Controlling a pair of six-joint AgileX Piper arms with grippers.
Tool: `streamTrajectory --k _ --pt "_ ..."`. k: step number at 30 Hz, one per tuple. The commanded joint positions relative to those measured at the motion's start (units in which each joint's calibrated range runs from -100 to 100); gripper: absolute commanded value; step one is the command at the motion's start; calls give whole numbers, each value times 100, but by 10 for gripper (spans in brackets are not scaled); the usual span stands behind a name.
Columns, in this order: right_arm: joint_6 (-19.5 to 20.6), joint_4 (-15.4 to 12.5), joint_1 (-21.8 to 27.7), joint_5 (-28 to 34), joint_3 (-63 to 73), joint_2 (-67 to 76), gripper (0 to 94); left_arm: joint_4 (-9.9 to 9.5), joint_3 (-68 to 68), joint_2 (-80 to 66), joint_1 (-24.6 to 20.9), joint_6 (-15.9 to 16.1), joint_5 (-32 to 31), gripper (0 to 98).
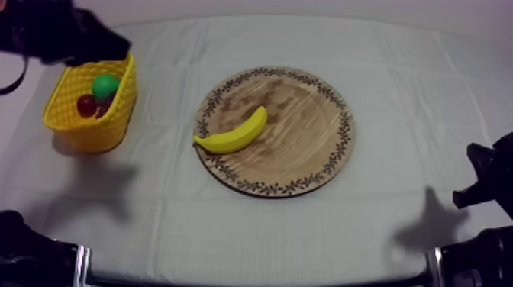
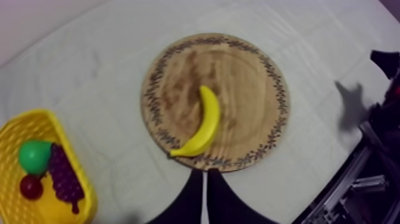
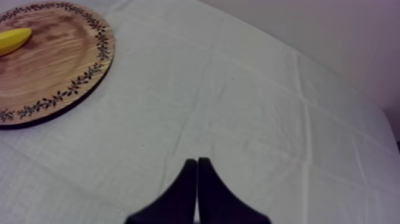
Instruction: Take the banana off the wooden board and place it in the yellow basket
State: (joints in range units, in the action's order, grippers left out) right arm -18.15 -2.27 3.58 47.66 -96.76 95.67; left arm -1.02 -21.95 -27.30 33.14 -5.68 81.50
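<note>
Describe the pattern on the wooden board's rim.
The wooden board has a dark band of small leafy sprigs around its rim, clearest in the top view.

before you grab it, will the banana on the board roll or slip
Likely stiff: the banana looks like a smooth moulded toy, so it may slip in a pinch. Lying flat on its curve on the wooden board, it probably won't roll, but a nudge could spin it.
</note>
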Motion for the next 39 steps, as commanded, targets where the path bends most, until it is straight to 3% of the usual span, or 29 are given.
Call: streamTrajectory --k 1,12,20,26,30,39 --pt "1 0 2 0 -1 0 3 11 891 1106 274 18 237 0" --pt "1 0 2 0 -1 0 3 348 1950 2733 598 74 727 34" --pt "1 0 2 0 -1 0 3 335 2107 2959 502 -144 1119 461" --pt "1 0 2 0 -1 0 3 291 2270 3001 485 -55 1334 748" --pt "1 0 2 0 -1 0 3 292 2359 3034 486 49 1387 844" --pt "1 0 2 0 -1 0 3 273 2132 3492 500 269 1282 888"
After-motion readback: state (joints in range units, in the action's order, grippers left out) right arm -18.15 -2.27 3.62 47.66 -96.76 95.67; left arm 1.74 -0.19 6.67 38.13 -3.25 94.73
